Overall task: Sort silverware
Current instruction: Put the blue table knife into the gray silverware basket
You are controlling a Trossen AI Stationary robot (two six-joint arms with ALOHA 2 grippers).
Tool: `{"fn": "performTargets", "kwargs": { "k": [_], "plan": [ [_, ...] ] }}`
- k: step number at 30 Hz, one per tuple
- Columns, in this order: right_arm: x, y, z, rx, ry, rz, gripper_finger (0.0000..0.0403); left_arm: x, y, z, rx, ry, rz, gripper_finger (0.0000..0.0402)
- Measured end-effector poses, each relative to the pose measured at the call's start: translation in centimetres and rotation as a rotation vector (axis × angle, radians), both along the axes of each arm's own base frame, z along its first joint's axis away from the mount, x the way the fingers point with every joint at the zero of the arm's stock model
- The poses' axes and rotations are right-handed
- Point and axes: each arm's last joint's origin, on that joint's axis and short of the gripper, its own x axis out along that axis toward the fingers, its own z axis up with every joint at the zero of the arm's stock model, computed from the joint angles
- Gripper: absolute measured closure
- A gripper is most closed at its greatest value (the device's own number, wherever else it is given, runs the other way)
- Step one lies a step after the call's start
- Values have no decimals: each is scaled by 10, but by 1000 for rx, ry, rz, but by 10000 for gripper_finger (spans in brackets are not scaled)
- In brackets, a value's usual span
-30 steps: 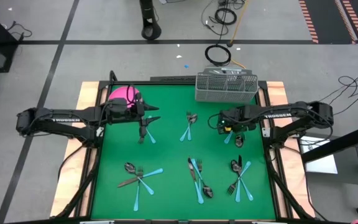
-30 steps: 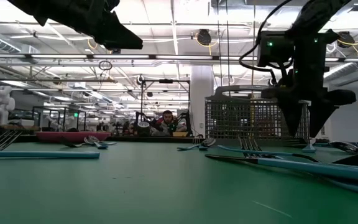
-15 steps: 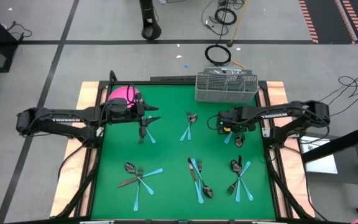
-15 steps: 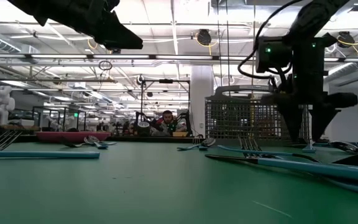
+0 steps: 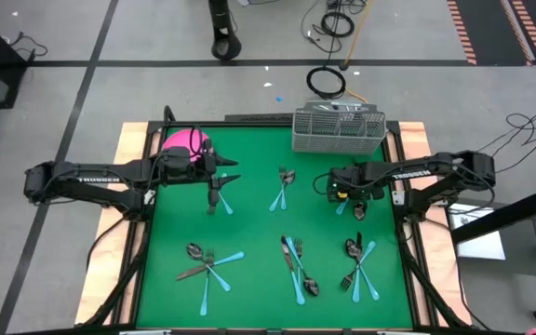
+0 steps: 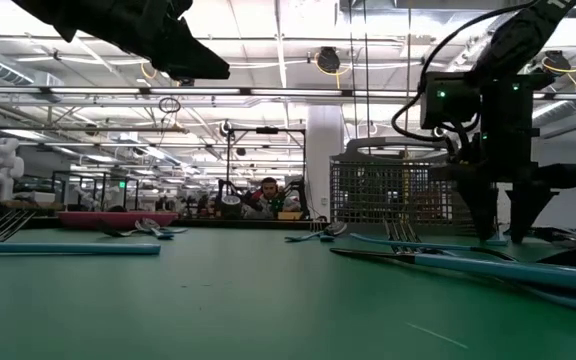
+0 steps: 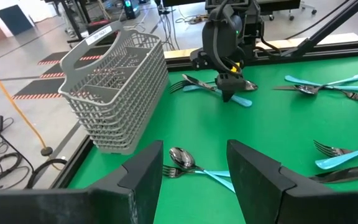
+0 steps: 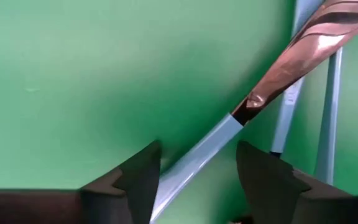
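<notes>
The silverware lies in several small piles on the green mat (image 5: pixel 259 233). My right gripper (image 5: pixel 345 194) points straight down over the pile at the right (image 5: pixel 354 208), low above the mat (image 6: pixel 500 236). In the right wrist view it is open (image 8: pixel 197 149), one finger on each side of a light-blue handle (image 8: pixel 194 163) that runs into a dark metal neck (image 8: pixel 297 56). I see no touch. My left gripper (image 5: pixel 234 168) hangs open (image 7: pixel 194 149) above the far-left pile (image 5: pixel 220 197).
The wire-mesh caddy (image 5: pixel 339 128) stands at the mat's far edge, just beyond my right gripper. A pink plate (image 5: pixel 182 141) sits at the far left corner. More piles lie mid-mat (image 5: pixel 284 186) and along the near side (image 5: pixel 207 263), (image 5: pixel 298 265), (image 5: pixel 359 265).
My right gripper has sunk toward the mat, down onto the right pile, still pointing downward. My left arm has kept still.
</notes>
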Motion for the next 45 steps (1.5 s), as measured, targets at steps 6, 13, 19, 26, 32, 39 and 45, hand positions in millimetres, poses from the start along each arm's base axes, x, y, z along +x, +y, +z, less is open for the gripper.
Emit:
{"fn": "performTargets", "kwargs": {
  "k": [6, 13, 19, 26, 32, 39, 45],
  "plan": [
    [0, -1, 6, -40, -20, -6, 301, 0, 0, 0, 1, -3, 0, 221],
    [0, -1, 7, -51, -22, -4, 392, 0, 0, 0, 1, -3, 0, 221],
    [-3, -1, 15, -78, -71, -13, 390, 0, 0, 0, 1, -3, 0, 221],
    [-8, 6, 42, -150, -215, -19, 392, 0, 0, 0, 1, 1, 0, 221],
    [-2, 18, 84, -269, -444, 43, 393, 0, 0, 0, 8, 2, -2, 221],
    [9, 18, 155, -739, -563, 291, 394, 0, 0, 0, 9, -2, -2, 221],
    [5, -2, 181, -1170, -230, 245, 394, 0, 0, 0, 2, -4, 0, 221]
  ]
}}
